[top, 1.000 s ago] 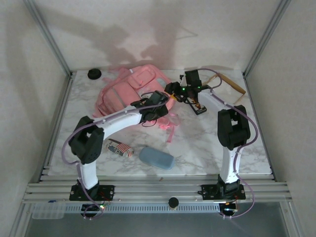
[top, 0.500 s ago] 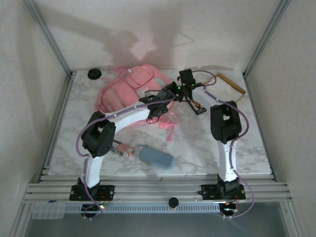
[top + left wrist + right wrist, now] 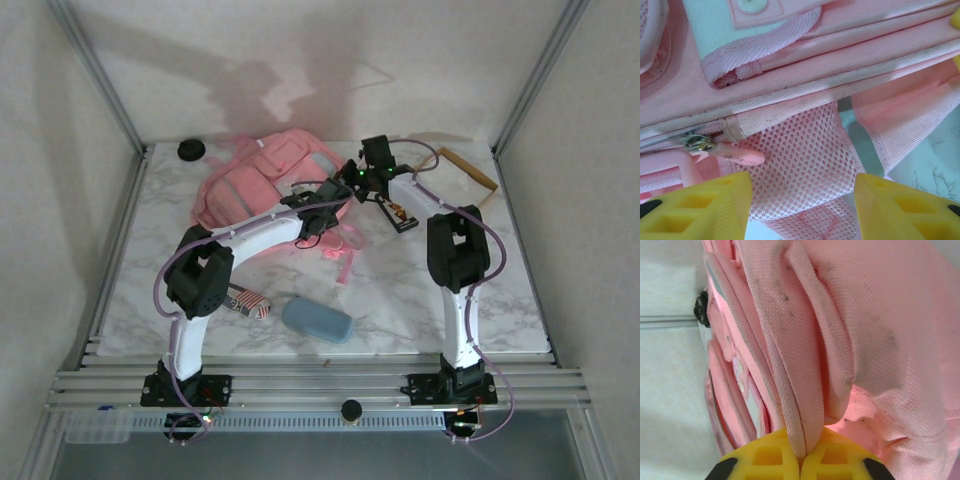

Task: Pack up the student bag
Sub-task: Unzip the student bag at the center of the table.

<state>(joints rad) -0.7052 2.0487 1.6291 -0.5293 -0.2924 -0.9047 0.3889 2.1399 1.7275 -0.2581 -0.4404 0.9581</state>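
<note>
This is a robotics lab test cell, not a lived-in room. The marble-patterned tabletop (image 3: 400,290) is boxed in on its far, left and right sides by plain white panels (image 3: 300,60). Bare aluminium posts (image 3: 100,75) rising from its far corners hold the panels in place. Slotted aluminium rails (image 3: 320,383) run along its near edge. Two white-and-black robot arms are bolted to them side by side, the left arm (image 3: 250,238) and the right arm (image 3: 455,325), with lilac cables (image 3: 157,292) looped along their links. The everyday things on the tabletop, among them a pink student bag (image 3: 250,185) and a blue-grey case (image 3: 316,320), lie spread out like props.
</note>
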